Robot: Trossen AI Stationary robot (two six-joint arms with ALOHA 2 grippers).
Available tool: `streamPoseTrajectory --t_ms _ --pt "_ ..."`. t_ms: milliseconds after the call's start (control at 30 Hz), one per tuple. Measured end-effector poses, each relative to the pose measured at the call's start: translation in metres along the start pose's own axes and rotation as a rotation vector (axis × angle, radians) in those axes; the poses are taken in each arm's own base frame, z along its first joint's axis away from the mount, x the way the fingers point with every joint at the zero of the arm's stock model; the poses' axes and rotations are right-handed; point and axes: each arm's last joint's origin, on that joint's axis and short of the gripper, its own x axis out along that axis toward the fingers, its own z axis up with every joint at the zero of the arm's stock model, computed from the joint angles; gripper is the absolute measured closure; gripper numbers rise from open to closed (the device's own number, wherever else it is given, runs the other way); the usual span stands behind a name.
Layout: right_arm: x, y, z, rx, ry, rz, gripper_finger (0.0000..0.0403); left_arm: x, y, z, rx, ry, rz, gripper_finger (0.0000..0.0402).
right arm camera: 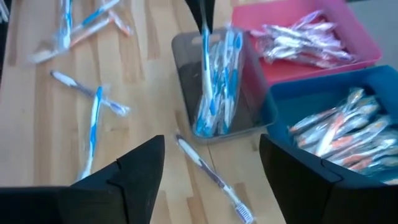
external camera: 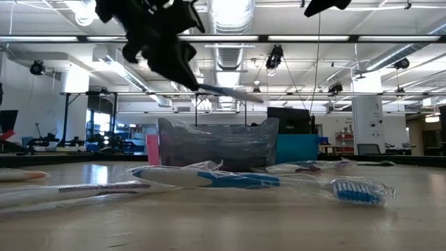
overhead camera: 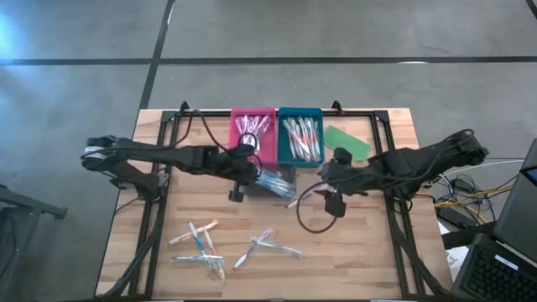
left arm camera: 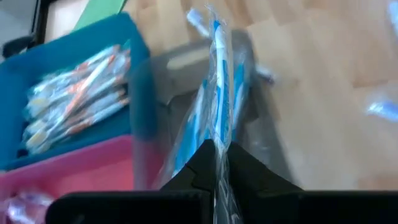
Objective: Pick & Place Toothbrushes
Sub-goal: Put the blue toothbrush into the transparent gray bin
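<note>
Loose toothbrushes (overhead camera: pixel 201 243) lie on the near table (overhead camera: pixel 369 260); the left tool (overhead camera: pixel 249 174) pinches a blue one (left arm camera: pixel 217 106) above the grey tray (right arm camera: pixel 186 68), apparently to drop it, while the right tool (overhead camera: pixel 329 198) is spread.

A robotics lab or workshop: exposed ceiling ducts (external camera: pixel 233 49), strip lights, monitors (external camera: pixel 291 118), concrete floor (overhead camera: pixel 252 33), wooden workbench (overhead camera: pixel 361 243).
</note>
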Motion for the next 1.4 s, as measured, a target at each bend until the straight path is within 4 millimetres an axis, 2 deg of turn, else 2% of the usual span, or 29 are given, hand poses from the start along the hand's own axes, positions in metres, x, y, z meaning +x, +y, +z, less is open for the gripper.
streamPoseTrajectory --t_ms 200,433,833,1067,1400 --pt "-0.014 -0.008 0.001 0.006 -0.062 -0.033 0.0137 0.011 0.008 -0.021 0.041 0.017 -0.028 0.038" --pt "-0.018 -0.012 0.001 0.007 -0.072 -0.036 0.0131 0.02 0.017 -0.024 0.043 -0.033 -0.095 0.038" --pt "-0.015 -0.012 -0.001 -0.017 -0.05 -0.047 0.017 0.048 0.018 -0.036 0.076 0.033 -0.119 0.038" --pt "-0.015 -0.012 -0.002 -0.018 -0.046 -0.049 0.0176 0.059 0.02 -0.041 0.076 0.064 -0.119 0.0379" --pt "-0.014 -0.012 -0.002 -0.02 -0.041 -0.051 0.0149 0.059 0.02 -0.041 0.086 0.067 -0.109 0.0298"
